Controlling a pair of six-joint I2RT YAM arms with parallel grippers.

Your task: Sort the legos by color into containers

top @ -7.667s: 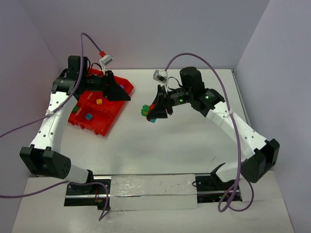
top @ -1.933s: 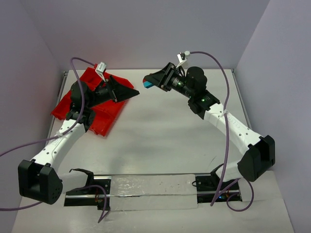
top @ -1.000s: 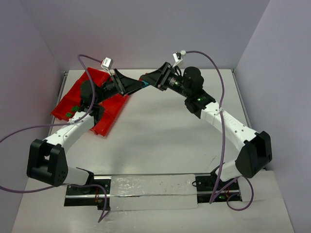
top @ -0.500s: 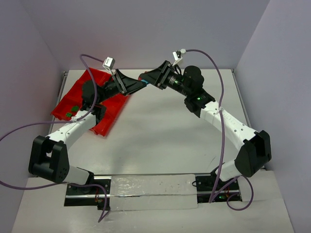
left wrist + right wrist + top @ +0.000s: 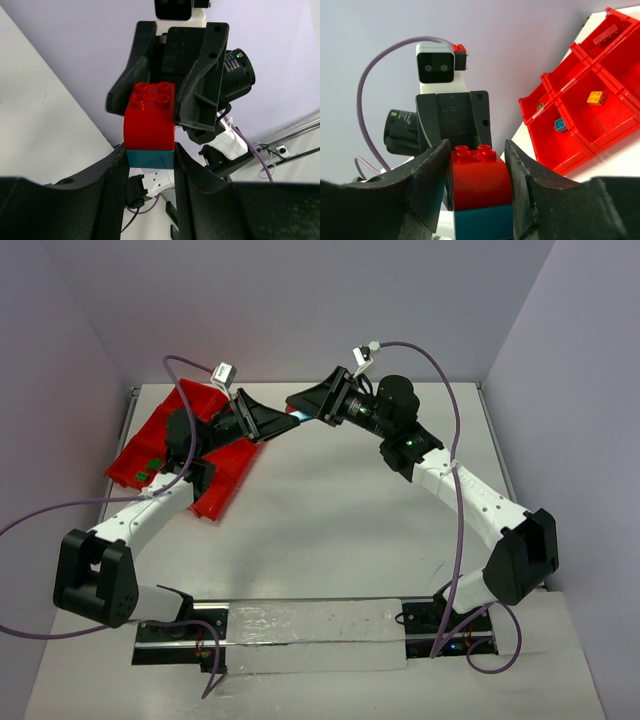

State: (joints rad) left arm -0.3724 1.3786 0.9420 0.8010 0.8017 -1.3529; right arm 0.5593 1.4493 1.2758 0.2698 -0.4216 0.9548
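1. Two stacked legos, a red brick (image 5: 150,120) atop a cyan brick (image 5: 150,159), hang in mid-air over the table's (image 5: 340,520) 12 o'clock. Three more, a yellow brick (image 5: 596,98), a loose cyan brick (image 5: 561,124) and a green brick (image 5: 540,106), lie in one red tray (image 5: 615,125) at 10 o'clock.
2. Two purple cables (image 5: 440,370) loop overhead, and the left arm crosses the tray, hiding part of it.
3. Both arms stretch up and inward, tips meeting. The left gripper (image 5: 150,150) clamps the cyan brick. The right gripper (image 5: 477,150) flanks the red brick, and whether it is gripping cannot be told.
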